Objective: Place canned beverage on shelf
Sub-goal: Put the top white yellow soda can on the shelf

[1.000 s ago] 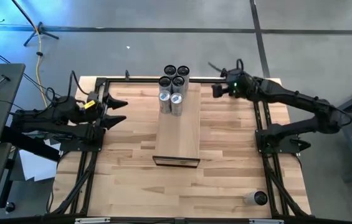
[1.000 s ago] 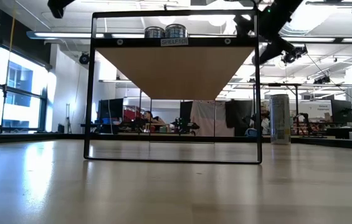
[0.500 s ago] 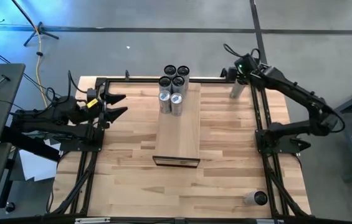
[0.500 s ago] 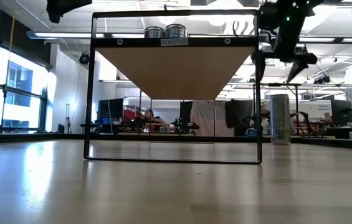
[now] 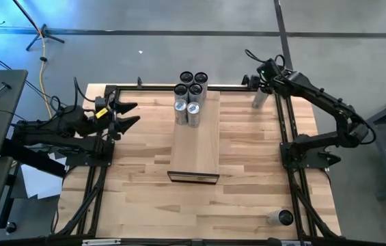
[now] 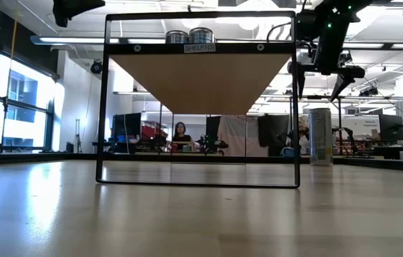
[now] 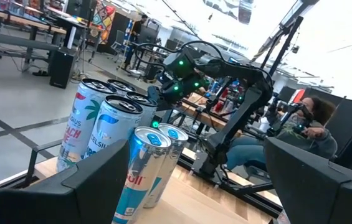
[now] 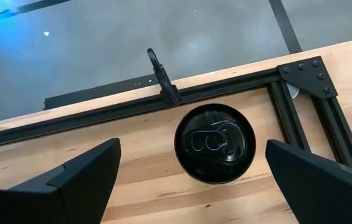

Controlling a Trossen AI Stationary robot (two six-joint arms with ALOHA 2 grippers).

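Right gripper (image 8: 188, 177) poised directly above an upright black-topped can (image 8: 214, 144) at the table's far right corner, fingers (image 8: 82, 174) spread wide, nothing held. Can (image 5: 259, 100) standing on the butcher-block tabletop (image 5: 145, 171) beside the black frame rail. Shelf (image 5: 196, 147) at table centre, six cans (image 5: 190, 99) clustered at its far end. Another can (image 5: 279, 217) standing near the front right corner. Left gripper (image 5: 130, 115) open and empty, waiting left of the shelf.

Overhead; table-level; two wrist views
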